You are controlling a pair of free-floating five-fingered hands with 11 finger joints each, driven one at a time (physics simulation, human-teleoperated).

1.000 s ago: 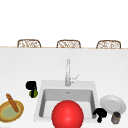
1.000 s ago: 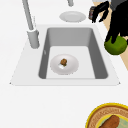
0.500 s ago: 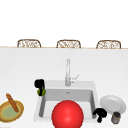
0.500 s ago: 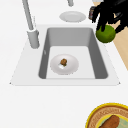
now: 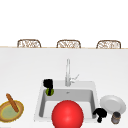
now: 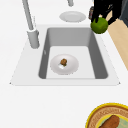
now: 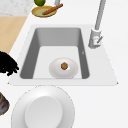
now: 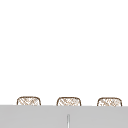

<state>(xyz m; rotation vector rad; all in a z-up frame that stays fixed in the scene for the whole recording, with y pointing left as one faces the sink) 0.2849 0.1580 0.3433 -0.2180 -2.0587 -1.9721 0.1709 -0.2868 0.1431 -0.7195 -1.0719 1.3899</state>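
Observation:
My left hand is shut on a green round fruit, which hangs under it over the left end of the sink. The left side view shows this hand gripping the fruit from above, over the sink's front rim. The fruit also shows at the top of the right side view. In the basin lies a white plate with a small brown piece on it. My right hand hovers idle by the sink's front right corner, fingers relaxed, holding nothing; it also appears in the right side view.
A large red ball covers the sink's front in the front view. Right of the sink are a white plate and a small jar. On the left counter a yellow bowl holds a brown stick. The faucet stands behind the basin.
My left hand has carried the green fruit to the right, from over the left counter to above the sink's left end. The right hand has not moved.

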